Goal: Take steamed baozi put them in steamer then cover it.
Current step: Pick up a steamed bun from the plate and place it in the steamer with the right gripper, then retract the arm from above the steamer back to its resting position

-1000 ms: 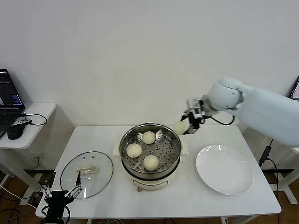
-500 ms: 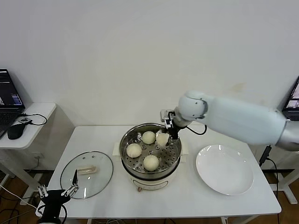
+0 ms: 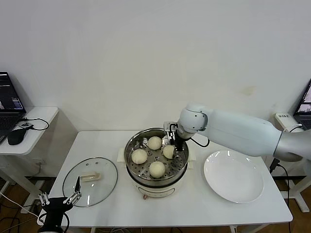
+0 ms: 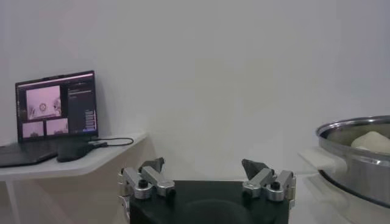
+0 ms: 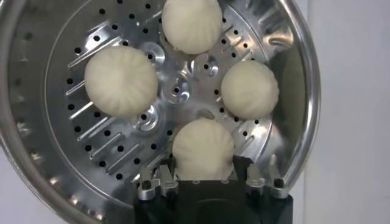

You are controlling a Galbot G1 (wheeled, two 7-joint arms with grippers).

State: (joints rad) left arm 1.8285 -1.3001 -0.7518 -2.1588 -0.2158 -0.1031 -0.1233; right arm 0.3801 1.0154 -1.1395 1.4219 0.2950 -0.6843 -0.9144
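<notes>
The steamer (image 3: 130, 145) stands mid-table on its white pot base. Three baozi lie free on its perforated floor (image 3: 154, 142) (image 3: 139, 156) (image 3: 157, 168). My right gripper (image 3: 171, 144) reaches down into the steamer's right side and is opening around the fourth baozi (image 3: 169, 152). In the right wrist view this baozi (image 5: 203, 149) sits between the fingers, low on the steamer's floor (image 5: 177, 91). The cover (image 3: 90, 180) lies flat on the table at the left. My left gripper (image 3: 59, 199) hangs open and empty by the table's front left corner, near the cover.
An empty white plate (image 3: 233, 175) lies right of the steamer. A side table with a laptop and mouse (image 3: 15, 137) stands at the far left. The left wrist view shows the steamer's rim (image 4: 353, 152) and the laptop (image 4: 56, 103).
My right gripper has carried the baozi leftward from beside the steamer's right rim and lowered it onto the steamer's floor. The left gripper has shifted slightly.
</notes>
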